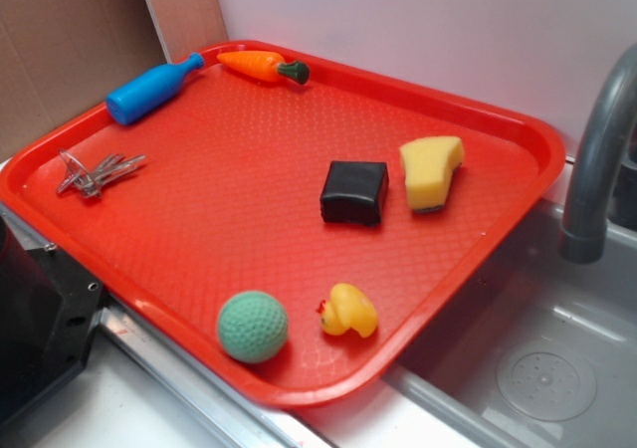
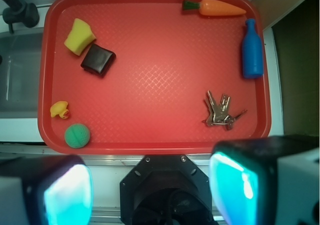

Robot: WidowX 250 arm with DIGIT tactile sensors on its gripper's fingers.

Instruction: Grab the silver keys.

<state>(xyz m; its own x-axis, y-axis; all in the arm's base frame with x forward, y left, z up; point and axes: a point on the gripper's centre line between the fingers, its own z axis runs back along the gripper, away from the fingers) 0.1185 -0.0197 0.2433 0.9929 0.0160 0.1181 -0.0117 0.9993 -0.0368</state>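
Observation:
The silver keys [image 1: 98,172] lie flat on the red tray [image 1: 249,209] near its left edge, fanned out from a ring. In the wrist view the silver keys [image 2: 220,111] sit at the tray's lower right, below the blue bottle [image 2: 252,49]. My gripper [image 2: 150,192] is high above, back from the tray's near rim, over the robot base. Its two fingers [image 2: 235,187] with cyan pads stand wide apart with nothing between them. The gripper itself is not seen in the exterior view.
On the tray [image 2: 150,75]: blue bottle [image 1: 149,88], toy carrot [image 1: 264,66], black block [image 1: 354,192], yellow sponge [image 1: 431,170], yellow duck [image 1: 348,311], green ball [image 1: 253,326]. A sink [image 1: 537,358] and grey faucet [image 1: 597,149] are to the right. The black robot base [image 1: 40,319] is at the left.

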